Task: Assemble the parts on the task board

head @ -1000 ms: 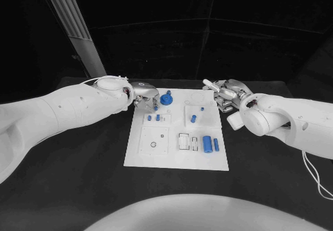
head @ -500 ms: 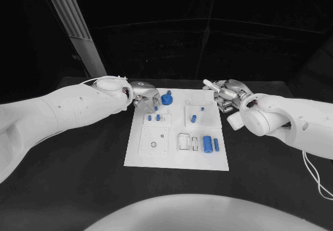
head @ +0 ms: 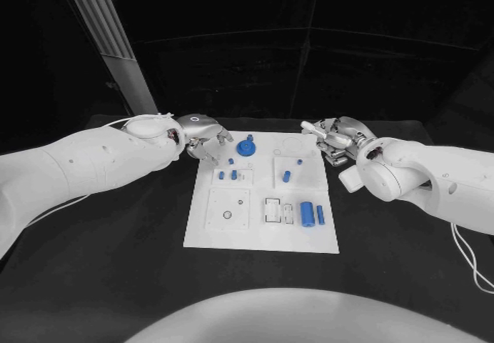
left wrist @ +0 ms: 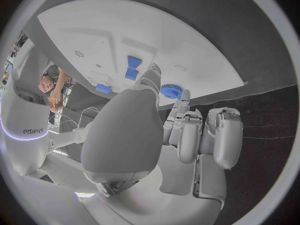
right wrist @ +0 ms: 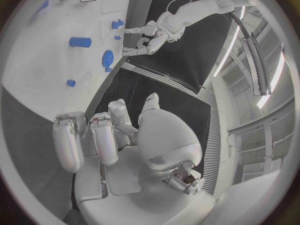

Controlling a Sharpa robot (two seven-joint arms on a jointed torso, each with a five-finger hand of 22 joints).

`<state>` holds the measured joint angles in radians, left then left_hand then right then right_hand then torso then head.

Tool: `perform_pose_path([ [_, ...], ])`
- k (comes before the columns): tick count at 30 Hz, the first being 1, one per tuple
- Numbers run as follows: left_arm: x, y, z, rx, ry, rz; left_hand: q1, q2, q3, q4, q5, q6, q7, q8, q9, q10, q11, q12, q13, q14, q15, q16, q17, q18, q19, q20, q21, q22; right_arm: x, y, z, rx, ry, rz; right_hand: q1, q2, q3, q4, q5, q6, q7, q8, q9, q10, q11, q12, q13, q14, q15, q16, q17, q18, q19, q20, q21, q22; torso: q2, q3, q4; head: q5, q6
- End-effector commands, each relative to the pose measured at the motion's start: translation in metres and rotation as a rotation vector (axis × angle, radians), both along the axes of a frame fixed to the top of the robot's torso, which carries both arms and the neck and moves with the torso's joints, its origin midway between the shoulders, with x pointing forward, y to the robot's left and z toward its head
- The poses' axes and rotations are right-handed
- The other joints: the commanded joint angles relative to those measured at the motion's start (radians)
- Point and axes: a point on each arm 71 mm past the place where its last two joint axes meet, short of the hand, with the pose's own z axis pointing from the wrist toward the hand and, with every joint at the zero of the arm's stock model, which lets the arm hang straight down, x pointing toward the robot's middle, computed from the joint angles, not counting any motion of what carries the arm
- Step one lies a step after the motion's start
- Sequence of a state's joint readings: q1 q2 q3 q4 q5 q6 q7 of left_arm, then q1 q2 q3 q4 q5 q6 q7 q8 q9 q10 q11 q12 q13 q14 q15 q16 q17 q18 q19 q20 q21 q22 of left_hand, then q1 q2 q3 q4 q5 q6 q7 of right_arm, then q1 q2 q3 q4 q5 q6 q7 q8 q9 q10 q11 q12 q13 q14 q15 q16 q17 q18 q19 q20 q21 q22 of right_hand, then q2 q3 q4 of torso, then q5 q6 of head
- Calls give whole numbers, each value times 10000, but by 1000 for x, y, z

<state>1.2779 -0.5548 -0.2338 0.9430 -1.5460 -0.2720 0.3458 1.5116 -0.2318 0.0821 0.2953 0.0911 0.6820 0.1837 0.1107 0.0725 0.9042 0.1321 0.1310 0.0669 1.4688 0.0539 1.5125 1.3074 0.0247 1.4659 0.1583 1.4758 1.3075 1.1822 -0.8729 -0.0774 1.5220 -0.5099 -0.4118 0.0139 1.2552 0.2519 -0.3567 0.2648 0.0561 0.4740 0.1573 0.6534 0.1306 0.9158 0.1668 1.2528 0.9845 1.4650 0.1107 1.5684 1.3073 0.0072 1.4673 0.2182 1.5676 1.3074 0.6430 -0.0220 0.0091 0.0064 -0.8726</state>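
Both our silver many-fingered hands sit at the far end of the white rectangular task board point(head: 263, 193), one on each side, and neither has hold of anything: our left hand point(head: 202, 134) hangs just off the board's far left corner with its fingers loosely curled and apart, and our right hand point(head: 338, 140) rests near the far right edge, its fingers likewise bent inward with nothing between them. Nearest the left hand is the round blue knob-like part point(head: 246, 147), which looks seated on the board's far end; the left wrist view shows the same ridged blue disc point(left wrist: 170, 91) just past our fingertips point(left wrist: 184, 96), close but, as far as we can tell, not touched. Nearer us two blue cylinders lie side by side, the thick one point(head: 305, 211) and the thin one point(head: 320, 215), beside a pair of small white rectangular sockets point(head: 279, 211), and several small blue pegs point(head: 233, 174) stand or lie at mid-board. We judge all these pieces to be light, rigid plastic, smooth enough to roll or slip, so a firm pinch with little force should serve. For the lying cylinders we would take hold across the middle of the round body; for the knob, around its ridged rim, where the ridges should give purchase
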Motion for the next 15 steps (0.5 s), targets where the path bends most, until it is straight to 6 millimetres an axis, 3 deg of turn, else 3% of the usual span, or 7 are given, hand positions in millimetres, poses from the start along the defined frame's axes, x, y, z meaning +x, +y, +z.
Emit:
perform_pose_path([
  [1,-1,5,15,-1478,-761,155,-207,46,-621,16,-123,54,100,276,51,-271,36,155,25,-120,-11,-778,559,222,-487,-8,-529,1937,0,-3,9,-1664,-1585,804,700,-19,157,-139,190,326,717,20,-89,-1393,-75,-1045,-1448,1057,-107,24,2635,-72,1035,-63,32,2634,14,-8,19,-143,0],
  [5,-7,11,24,-2932,-919,106,-260,132,-855,16,-190,176,191,545,87,-343,115,396,58,-414,124,-1183,7,309,-814,71,-901,1775,-2,-7,14,-2691,-2303,1074,1891,-32,420,-245,171,957,526,-123,-269,-1440,-302,-2161,-2527,1057,-322,24,2635,-72,1035,-275,32,2634,2,-1,37,-218,0],
  [7,-10,15,30,-3905,-889,144,-402,173,-1028,26,-186,229,234,728,102,-324,146,629,83,-911,186,-1798,-792,501,-1491,140,-1646,1438,-1,-9,17,-3293,-2751,1224,2426,-54,502,-217,61,1409,427,-263,-368,-1260,-468,-2944,-3256,1057,-499,24,2635,-72,1035,-425,32,2634,7,-9,19,-232,0],
  [9,-13,17,33,-4533,-821,194,-489,203,-1059,29,-187,263,241,835,111,-328,162,754,89,-1198,195,-2154,-1228,608,-1879,164,-2098,1233,-1,-9,18,-3659,-3025,1313,2685,-93,486,-49,-5,1732,373,-508,-493,-930,-496,-3654,-3934,1057,-638,24,2635,-72,1035,-614,32,2634,9,-10,14,-254,0],
  [11,-16,20,38,-5646,-649,346,-711,315,-992,21,-210,390,227,1039,137,-259,147,1000,109,-2005,202,-3071,-2298,885,-2935,185,-3322,677,0,-9,20,-4276,-3471,1463,3174,-206,526,35,-25,2283,257,-795,-614,-566,-761,-4565,-4779,1057,-777,24,2635,-72,1035,-662,32,2634,15,-4,3,-286,0],
  [14,-22,22,44,-7444,-260,606,-1098,332,-956,21,-109,438,220,1276,135,-329,160,1315,86,-3834,236,-5075,-4546,1384,-5045,218,-5976,-551,2,-8,21,-5163,-4102,1677,3499,-293,526,218,-57,2888,115,-1168,-660,-374,-682,-5780,-5786,1057,-798,24,2635,-72,1035,-766,32,2634,12,-1,3,-340,0],
  [15,-23,23,45,-7779,-191,650,-1195,363,-946,11,-27,455,222,1312,137,-331,152,1360,85,-4139,253,-5382,-4867,1462,-5426,231,-6460,-777,3,-8,21,-5326,-4223,1721,3555,-333,514,235,-59,3019,110,-1277,-662,-270,-686,-6061,-6029,1057,-799,24,2635,-72,1035,-774,32,2634,11,-3,4,-361,0],
])
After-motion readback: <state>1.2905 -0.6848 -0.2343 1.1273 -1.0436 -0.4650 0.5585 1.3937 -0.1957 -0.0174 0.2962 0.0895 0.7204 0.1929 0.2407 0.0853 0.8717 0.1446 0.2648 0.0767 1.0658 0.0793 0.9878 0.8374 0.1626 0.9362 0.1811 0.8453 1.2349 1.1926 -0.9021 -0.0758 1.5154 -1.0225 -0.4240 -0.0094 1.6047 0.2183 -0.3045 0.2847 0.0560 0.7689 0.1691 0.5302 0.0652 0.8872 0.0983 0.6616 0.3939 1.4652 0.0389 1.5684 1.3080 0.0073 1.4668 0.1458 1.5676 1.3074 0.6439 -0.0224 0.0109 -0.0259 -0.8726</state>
